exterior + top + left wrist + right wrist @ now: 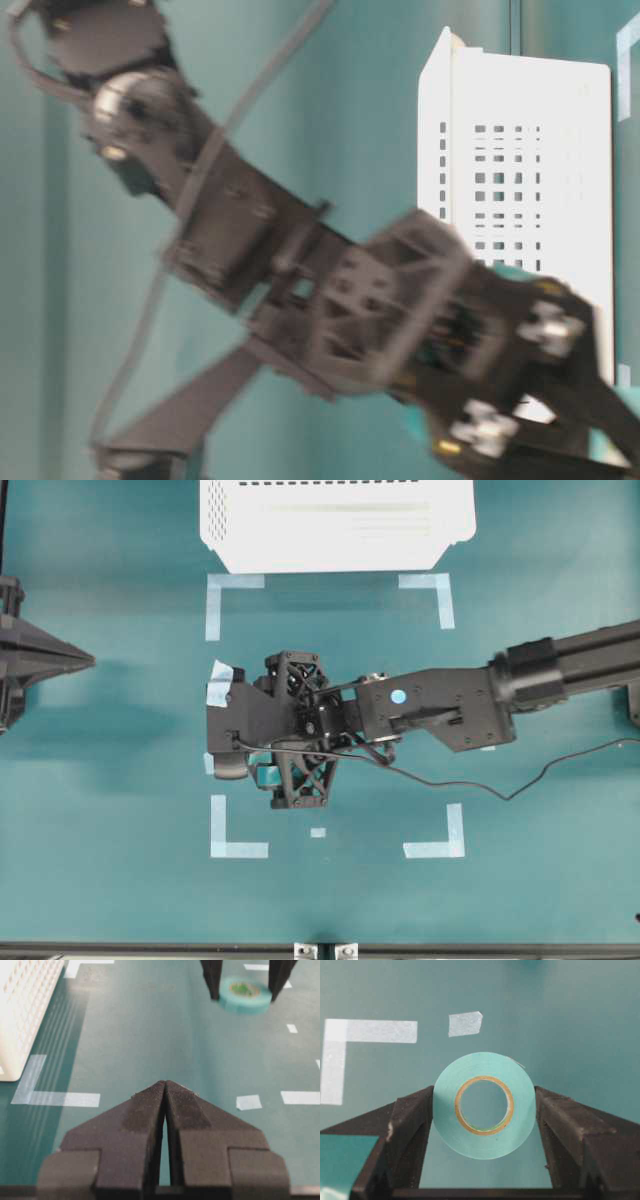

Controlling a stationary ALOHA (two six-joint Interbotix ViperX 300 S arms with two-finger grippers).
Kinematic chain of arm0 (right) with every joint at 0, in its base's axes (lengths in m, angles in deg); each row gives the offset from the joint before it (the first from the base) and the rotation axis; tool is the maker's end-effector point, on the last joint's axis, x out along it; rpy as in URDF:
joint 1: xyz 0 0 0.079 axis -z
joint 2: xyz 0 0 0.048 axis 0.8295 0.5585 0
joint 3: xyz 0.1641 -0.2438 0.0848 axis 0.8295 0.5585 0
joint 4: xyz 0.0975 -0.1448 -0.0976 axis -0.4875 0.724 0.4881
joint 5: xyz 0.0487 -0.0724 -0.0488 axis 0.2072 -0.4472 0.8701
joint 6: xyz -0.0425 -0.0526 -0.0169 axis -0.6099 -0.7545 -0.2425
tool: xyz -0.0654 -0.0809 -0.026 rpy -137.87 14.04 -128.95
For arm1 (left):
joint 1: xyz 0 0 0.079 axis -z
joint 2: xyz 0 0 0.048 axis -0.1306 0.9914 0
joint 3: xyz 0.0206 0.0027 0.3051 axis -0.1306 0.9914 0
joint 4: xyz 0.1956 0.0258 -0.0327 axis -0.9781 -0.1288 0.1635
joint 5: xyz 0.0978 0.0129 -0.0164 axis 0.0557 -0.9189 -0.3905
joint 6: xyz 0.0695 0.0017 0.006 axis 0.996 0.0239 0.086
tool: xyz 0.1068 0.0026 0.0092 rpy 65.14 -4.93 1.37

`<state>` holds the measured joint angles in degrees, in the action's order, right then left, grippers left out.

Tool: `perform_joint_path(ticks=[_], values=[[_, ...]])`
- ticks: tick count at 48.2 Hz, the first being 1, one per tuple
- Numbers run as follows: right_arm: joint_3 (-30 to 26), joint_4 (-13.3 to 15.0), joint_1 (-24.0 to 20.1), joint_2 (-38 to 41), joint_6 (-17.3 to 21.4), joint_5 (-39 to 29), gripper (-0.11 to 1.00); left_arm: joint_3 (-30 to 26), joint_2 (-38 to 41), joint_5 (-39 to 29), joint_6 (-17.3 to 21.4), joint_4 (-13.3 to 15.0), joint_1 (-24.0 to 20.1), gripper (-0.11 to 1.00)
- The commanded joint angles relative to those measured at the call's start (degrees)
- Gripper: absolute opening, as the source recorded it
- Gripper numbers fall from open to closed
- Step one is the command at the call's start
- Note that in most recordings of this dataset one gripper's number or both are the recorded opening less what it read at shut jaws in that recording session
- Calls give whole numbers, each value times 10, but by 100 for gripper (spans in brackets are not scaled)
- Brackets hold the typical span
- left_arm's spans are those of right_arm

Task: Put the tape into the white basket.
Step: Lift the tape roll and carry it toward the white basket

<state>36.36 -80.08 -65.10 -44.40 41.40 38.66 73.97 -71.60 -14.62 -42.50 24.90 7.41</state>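
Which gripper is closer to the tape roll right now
Right. The right gripper clamps the tape between its fingers; the left gripper sits shut, well away from it.

Right pincer (484,1110) clamps the tape (484,1105); left pincer (165,1091) closed.

Bright, even light with soft shadows on the teal table surface (120,780); the table-level view is heavily motion-blurred.
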Motion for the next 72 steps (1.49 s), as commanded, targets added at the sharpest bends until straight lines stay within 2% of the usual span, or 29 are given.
perform_joint_path(ticks=[1,26,38,56,72], values=[[-12,3,-2,-39,0,-11,68,-6,4,3,1,1,-1,-11],[-12,18,23,-68,-2,-39,68,-6,4,3,0,1,-1,-11],[-12,40,50,-84,-1,-69,68,-6,4,4,0,1,-1,-11],[-8,47,129,-103,-2,-109,68,-6,4,4,-1,1,-1,-11],[-8,47,208,-112,-8,-109,68,-6,4,3,-1,1,-1,-11]])
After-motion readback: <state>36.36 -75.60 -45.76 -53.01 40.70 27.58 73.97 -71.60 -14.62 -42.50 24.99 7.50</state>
